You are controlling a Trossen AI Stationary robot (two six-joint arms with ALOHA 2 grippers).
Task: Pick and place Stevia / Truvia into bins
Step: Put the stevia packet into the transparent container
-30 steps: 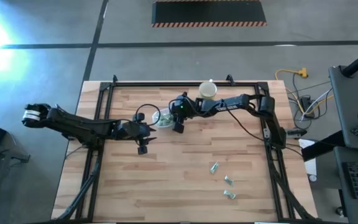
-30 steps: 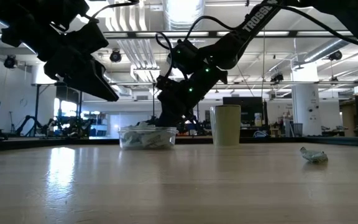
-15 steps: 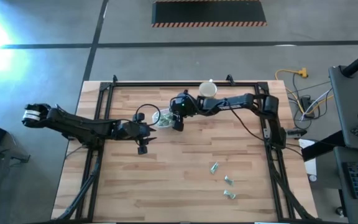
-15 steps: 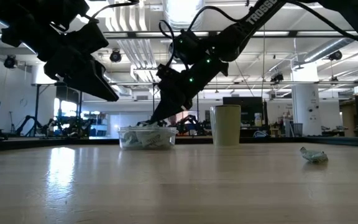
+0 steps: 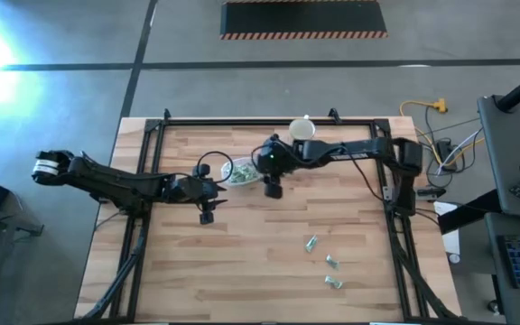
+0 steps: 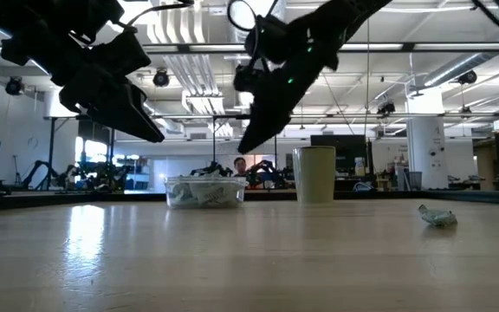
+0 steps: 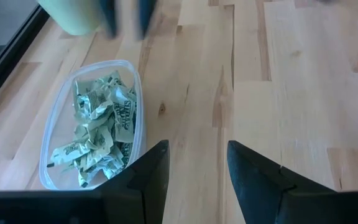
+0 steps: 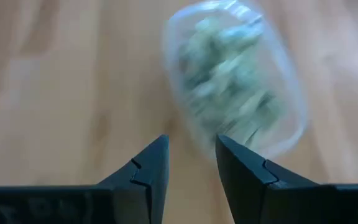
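Right end effector (image 5: pixel 273 190) now clear of the tub (image 5: pixel 241 171) (fingers parted, empty), 3 sachets (image 5: pixel 323 264) well apart.

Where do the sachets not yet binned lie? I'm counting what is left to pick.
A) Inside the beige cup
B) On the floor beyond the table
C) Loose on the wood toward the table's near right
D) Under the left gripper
C: in the high view three loose sachets lie on the bare table, well apart from the clear tub of sachets and the beige cup.
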